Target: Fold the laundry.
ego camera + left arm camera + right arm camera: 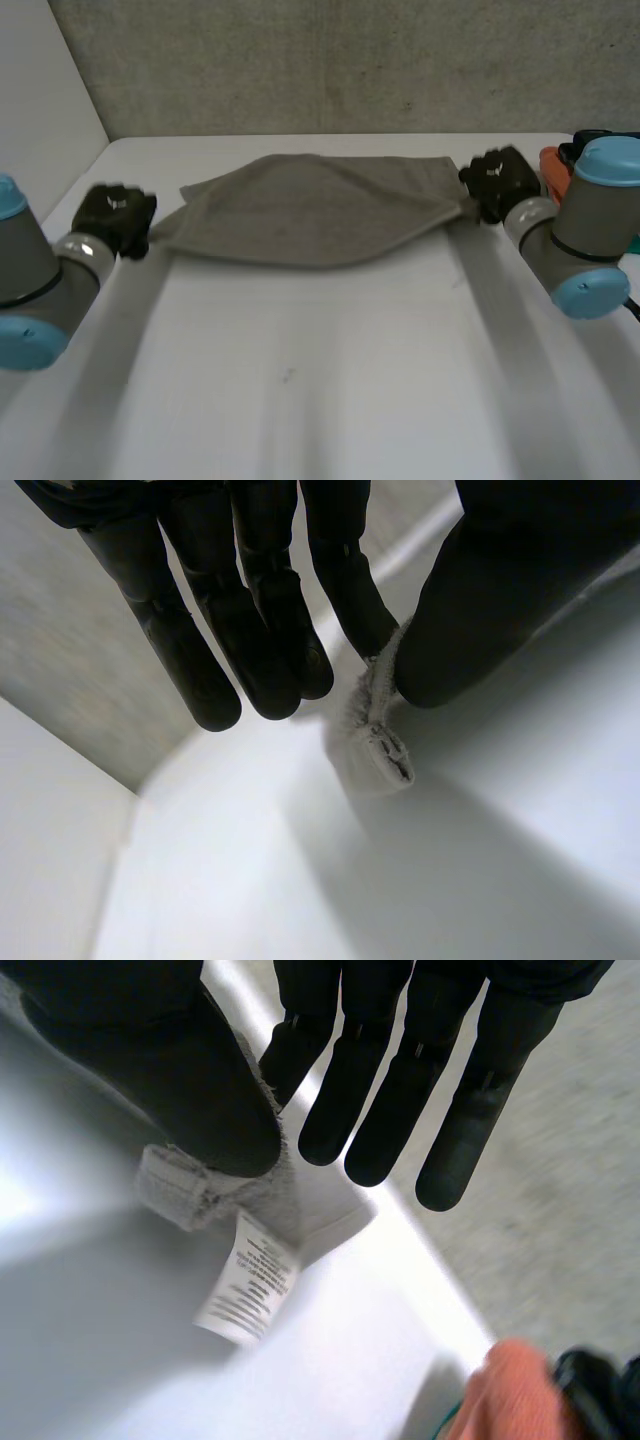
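A grey-brown cloth (315,208) hangs stretched between my two hands, sagging in the middle, above the far part of the white table (320,370). My left hand (115,217) holds the cloth's left corner; in the left wrist view that corner (378,742) is pinched between a finger and the thumb (480,600). My right hand (500,180) holds the right corner; in the right wrist view the corner (190,1195), with a white care label (250,1280) dangling from it, is pinched between thumb (190,1100) and a finger.
An orange object (553,170) and a dark blue thing (592,140) stand at the table's far right, behind my right arm; the orange one (510,1390) also lies beyond the right hand's fingertips. A concrete wall (340,60) rises behind the table.
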